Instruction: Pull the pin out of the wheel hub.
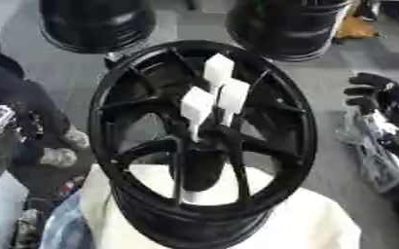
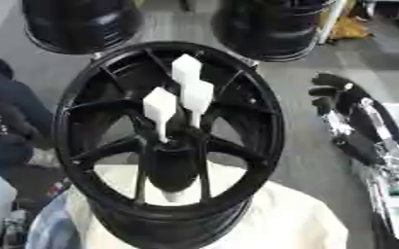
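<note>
A black spoked wheel hub (image 1: pixel 109 146) stands tilted on a white cloth-covered support (image 1: pixel 326 221), filling the middle of both views. Three white pins with block-shaped heads stick out of its centre: one highest (image 1: pixel 218 70), one in the middle (image 1: pixel 233 95), one lower left (image 1: pixel 196 106). My right hand (image 2: pixel 332 93) hangs to the right of the rim, apart from it, with relaxed fingers pointing left and nothing in them. My left hand shows at the left edge of both views.
Two more black wheels stand behind, at upper left (image 1: pixel 97 24) and upper right (image 1: pixel 288 24). A dark bulky shape (image 1: pixel 11 126) fills the left edge close to the rim. Grey floor (image 2: pixel 305 146) lies between the hub and my right arm.
</note>
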Controlling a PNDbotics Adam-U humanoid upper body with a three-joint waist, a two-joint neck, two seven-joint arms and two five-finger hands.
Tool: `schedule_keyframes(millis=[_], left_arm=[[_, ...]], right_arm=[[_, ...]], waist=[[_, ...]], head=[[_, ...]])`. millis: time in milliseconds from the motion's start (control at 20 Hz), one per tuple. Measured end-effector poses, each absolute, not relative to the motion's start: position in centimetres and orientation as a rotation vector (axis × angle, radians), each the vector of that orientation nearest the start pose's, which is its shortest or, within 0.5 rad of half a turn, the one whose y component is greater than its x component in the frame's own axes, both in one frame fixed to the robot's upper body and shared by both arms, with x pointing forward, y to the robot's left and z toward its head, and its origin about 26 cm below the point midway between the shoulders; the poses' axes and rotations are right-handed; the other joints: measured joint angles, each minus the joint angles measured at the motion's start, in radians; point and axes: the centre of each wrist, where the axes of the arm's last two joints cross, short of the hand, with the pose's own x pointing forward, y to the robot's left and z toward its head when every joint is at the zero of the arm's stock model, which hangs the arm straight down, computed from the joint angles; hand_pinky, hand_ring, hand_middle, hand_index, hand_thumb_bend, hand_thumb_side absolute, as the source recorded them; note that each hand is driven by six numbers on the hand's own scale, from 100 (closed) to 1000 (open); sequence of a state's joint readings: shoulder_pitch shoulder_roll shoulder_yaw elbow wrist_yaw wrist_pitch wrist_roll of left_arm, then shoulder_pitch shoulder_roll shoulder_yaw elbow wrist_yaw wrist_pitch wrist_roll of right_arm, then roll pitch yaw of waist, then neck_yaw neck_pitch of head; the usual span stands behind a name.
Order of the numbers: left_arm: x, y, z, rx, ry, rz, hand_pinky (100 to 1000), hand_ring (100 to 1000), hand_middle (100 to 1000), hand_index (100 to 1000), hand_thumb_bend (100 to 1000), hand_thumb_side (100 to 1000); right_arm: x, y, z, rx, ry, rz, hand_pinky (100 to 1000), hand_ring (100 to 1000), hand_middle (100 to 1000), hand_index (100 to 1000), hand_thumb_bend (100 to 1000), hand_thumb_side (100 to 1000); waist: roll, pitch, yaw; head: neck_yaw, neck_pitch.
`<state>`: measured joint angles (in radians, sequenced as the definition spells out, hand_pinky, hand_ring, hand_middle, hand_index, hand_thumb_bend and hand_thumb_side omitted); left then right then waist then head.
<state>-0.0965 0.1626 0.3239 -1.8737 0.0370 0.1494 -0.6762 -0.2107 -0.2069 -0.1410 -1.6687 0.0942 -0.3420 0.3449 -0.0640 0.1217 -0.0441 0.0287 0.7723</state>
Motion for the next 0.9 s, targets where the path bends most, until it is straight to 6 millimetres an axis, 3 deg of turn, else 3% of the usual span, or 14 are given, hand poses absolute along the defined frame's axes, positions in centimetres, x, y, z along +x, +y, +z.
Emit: schedule_keyframes(millis=[600, 900], left_arm=[[27.6, 34.4, 11.4, -0.142, -1.759, -0.495, 728, 639, 610, 703, 100, 896], [27.5, 34.4, 11.3, -0.143, -1.756, -0.496, 727, 640, 611, 703, 100, 896]], right_arm=[[32.4, -30.5, 9.3, -0.118, -2.122, 0.610, 738, 784, 801, 870, 100, 543], [34.6, -32.1, 14.1, -0.208, -2.163, 0.850, 755, 788, 800, 878, 100, 481]], waist=[[0.001, 0.000, 0.000], [-0.006, -0.011, 0.006]], head=[[0.001, 0.000], [0.001, 0.000]])
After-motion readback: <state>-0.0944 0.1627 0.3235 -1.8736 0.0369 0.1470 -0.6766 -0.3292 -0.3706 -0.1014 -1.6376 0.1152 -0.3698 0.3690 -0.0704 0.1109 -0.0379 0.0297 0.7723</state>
